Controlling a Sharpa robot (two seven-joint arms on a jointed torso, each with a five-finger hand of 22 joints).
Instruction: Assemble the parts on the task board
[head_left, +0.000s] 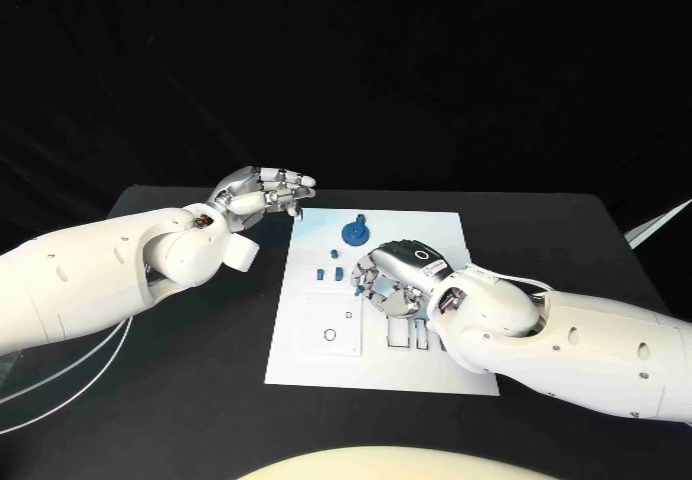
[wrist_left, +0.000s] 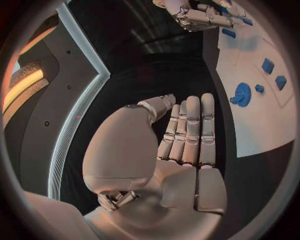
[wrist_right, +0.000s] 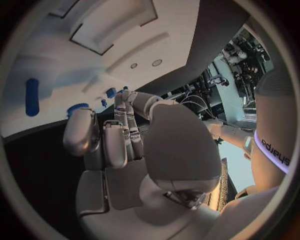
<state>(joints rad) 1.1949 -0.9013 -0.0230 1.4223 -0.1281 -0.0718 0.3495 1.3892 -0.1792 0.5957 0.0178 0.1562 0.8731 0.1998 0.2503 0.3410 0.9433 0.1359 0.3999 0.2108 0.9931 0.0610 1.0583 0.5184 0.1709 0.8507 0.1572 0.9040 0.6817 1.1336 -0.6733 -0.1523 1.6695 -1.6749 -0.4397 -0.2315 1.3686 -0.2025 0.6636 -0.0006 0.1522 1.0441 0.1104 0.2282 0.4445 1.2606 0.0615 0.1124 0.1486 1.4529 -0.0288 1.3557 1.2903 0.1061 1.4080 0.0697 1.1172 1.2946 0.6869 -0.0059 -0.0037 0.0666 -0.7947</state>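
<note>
Over the task board (head_left: 325, 360) at mid-surface, hovered right hand (head_left: 392, 283), fingers curled, grip unclear; left hand (head_left: 267, 192) open off its far-left corner. Blue parts (head_left: 355, 233) loose; assembly mostly left.

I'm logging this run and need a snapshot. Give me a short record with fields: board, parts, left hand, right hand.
board: white task board lying flat in the middle of the black table
parts: round blue part near the board's far edge; small blue pieces below it
left hand: left hand off the board's far left corner, fingers together, holding nothing
right hand: right hand over the board's middle, fingers curled downward; whether it holds anything cannot be told
</note>
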